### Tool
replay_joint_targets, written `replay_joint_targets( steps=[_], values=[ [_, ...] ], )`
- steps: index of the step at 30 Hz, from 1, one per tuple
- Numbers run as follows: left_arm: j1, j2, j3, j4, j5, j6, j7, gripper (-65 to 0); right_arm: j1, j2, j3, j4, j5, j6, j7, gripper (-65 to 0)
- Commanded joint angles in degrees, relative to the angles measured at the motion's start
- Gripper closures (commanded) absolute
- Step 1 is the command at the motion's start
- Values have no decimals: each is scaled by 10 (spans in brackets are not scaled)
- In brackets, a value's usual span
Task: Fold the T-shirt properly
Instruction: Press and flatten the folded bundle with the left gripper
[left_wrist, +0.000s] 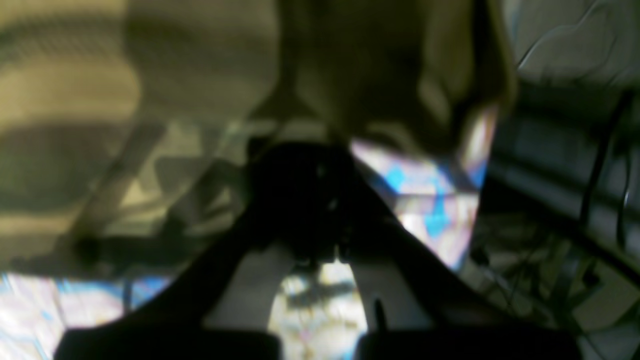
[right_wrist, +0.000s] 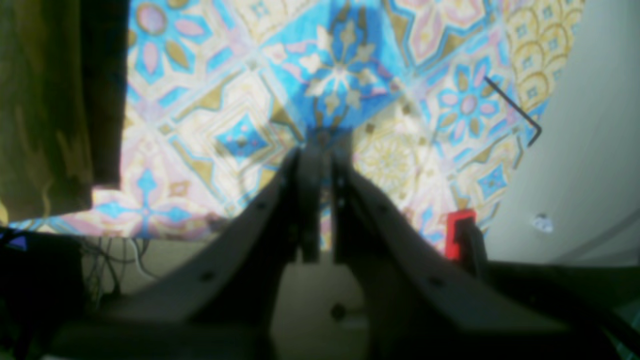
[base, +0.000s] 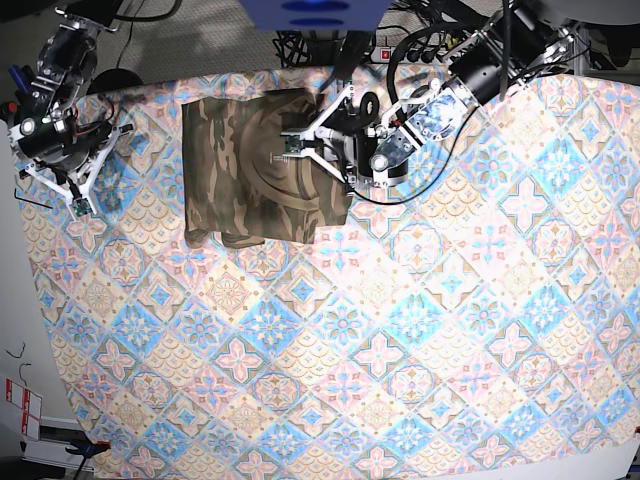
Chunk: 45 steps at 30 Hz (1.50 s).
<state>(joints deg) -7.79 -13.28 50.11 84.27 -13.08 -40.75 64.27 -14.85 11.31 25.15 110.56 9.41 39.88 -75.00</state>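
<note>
While the T-shirt (base: 262, 168) lay folded into a rough rectangle near the far edge of the bench (base: 400, 330), on the patterned tablecloth (base: 420, 300), both arms were at that same far end. Left pincer (base: 292, 147) sat over the shirt's right-hand part in the base view, jaws fully closed; the left wrist view was too blurred and dark to show whether any cloth was pinched, camo fabric (left_wrist: 150, 75) filled most of that frame right up against the fingers. Can't tell if it actually had hold of the shirt.

Right pincer (base: 78, 200) was well apart from the shirt, at the base view's left edge of the bench over bare tablecloth. Its jaws were practically together, only a thin slit between them in the right wrist view (right_wrist: 325, 165), nothing between them. Shirt edge (right_wrist: 50, 110) showed at the left side of that view, clear of the fingers. Small red part (right_wrist: 459, 232) was visible beside the right finger, and a thin bent black rod (right_wrist: 515, 112) lay on the tablecloth near its edge.
</note>
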Motion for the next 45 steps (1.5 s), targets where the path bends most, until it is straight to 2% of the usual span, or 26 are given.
replay_joint_targets(
  steps=[1,4,10,13,18,24,32,38,45],
  values=[
    [-4,0,-7,-9,9,8,-18,0,-2,8,4,8,3,1,5,-27],
    [-23,6,-22,-13,9,8,-34,0,-8,8,4,8,2,1,7,-27],
    [-55,13,-93,-18,12,8,-34,0,-19,8,4,8,2,1,10,-27],
    [-83,29,-110,-77,12,8,-40,0,-22,8,4,8,2,1,10,-27],
    [-123,83,-114,-243,12,8,-138,0,-31,8,4,9,1,1,11,-27],
    [-156,163,-114,-370,11,8,-208,0,-39,9,4,9,1,1,11,-27],
    [-221,223,-116,-513,8,8,-335,-1,-46,9,4,11,0,1,11,-27],
    [-276,223,-116,-606,4,8,-454,-28,-64,10,18,14,0,1,11,-27],
    [-299,223,-116,-609,-76,8,-536,-36,-107,10,49,14,0,1,11,-28]
  ],
)
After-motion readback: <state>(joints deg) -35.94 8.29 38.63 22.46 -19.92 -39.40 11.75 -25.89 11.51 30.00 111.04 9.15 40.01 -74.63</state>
